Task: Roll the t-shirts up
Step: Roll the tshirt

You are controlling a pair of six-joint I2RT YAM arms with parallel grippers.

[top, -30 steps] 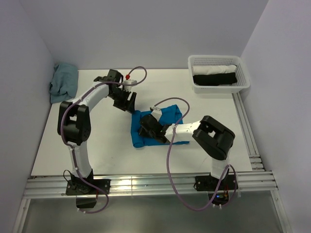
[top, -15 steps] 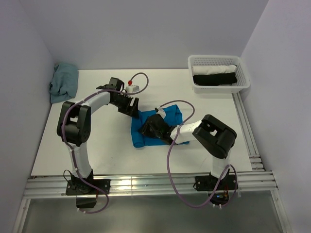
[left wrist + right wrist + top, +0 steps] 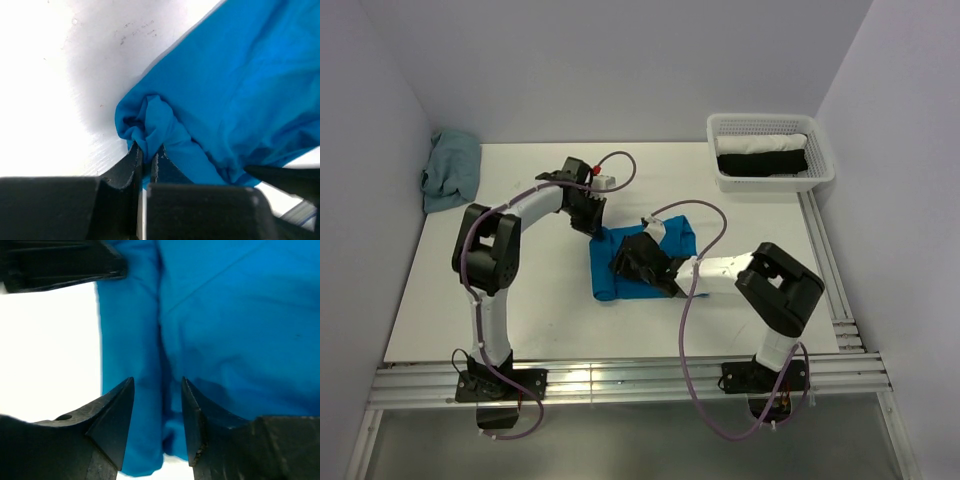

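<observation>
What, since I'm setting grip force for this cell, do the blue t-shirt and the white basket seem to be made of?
Blue t-shirt: looks like thin, soft knit fabric, probably cotton, with a matte finish. It bunches into small soft wrinkles and lies limp on the table.
White basket: appears to be rigid moulded plastic, with perhaps a slight sheen. Its walls are a regular open mesh and hold their shape.

The right gripper (image 3: 630,262) covers much of the blue t-shirt (image 3: 605,284) from above.
</observation>
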